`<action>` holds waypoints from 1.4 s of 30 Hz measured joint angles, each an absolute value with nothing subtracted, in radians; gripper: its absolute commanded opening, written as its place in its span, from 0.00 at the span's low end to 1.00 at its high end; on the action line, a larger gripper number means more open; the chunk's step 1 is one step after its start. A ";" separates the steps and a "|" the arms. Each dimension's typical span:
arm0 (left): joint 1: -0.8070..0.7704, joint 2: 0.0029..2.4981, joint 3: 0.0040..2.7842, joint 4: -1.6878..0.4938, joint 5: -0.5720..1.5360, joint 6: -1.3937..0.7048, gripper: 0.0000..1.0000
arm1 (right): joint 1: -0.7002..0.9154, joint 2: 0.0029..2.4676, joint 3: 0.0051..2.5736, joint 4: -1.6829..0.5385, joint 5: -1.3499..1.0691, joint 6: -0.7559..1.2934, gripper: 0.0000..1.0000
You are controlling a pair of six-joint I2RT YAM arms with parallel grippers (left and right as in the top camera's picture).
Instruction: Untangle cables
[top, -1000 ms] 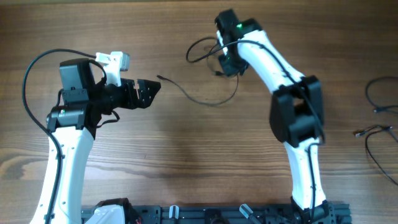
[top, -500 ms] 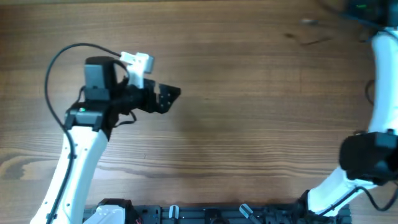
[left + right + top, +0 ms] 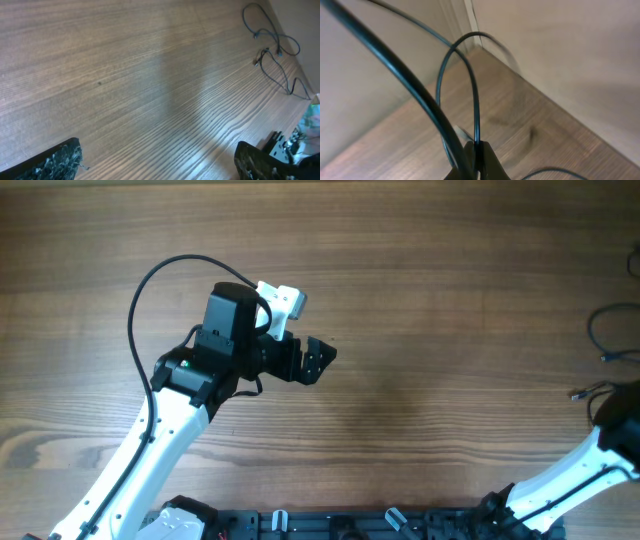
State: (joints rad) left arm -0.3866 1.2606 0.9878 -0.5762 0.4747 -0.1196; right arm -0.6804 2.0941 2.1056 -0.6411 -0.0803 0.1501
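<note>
Thin black cables (image 3: 603, 338) lie in loose loops at the table's right edge, with a plug tip (image 3: 577, 393). They also show far off in the left wrist view (image 3: 272, 42). My left gripper (image 3: 322, 361) is open and empty above bare wood in the middle, its fingers wide apart (image 3: 157, 152). My right gripper (image 3: 477, 159) is shut on a thin black cable (image 3: 474, 90) that loops up from the jaws. In the overhead view both arms show; the right gripper is out of frame.
The wooden table (image 3: 420, 300) ends at a pale wall close behind the right gripper (image 3: 545, 45). A black rail (image 3: 350, 525) runs along the front edge. The left arm's own thick wire (image 3: 150, 280) arcs above it.
The right arm has swung from the top middle out past the right edge, and the cable that lay there is gone from the table. The left arm has moved right toward the middle.
</note>
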 measured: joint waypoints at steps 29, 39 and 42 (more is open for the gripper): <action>-0.464 1.261 1.011 -0.568 0.378 -0.211 1.00 | -0.732 2.513 2.447 -0.894 -0.026 0.221 1.00; -0.464 1.261 1.011 -0.534 0.269 -0.162 1.00 | -0.728 2.089 2.455 -1.413 0.166 0.565 1.00; -0.463 1.261 1.013 -0.479 0.240 -0.128 1.00 | -0.728 2.066 2.458 -1.562 0.206 0.643 1.00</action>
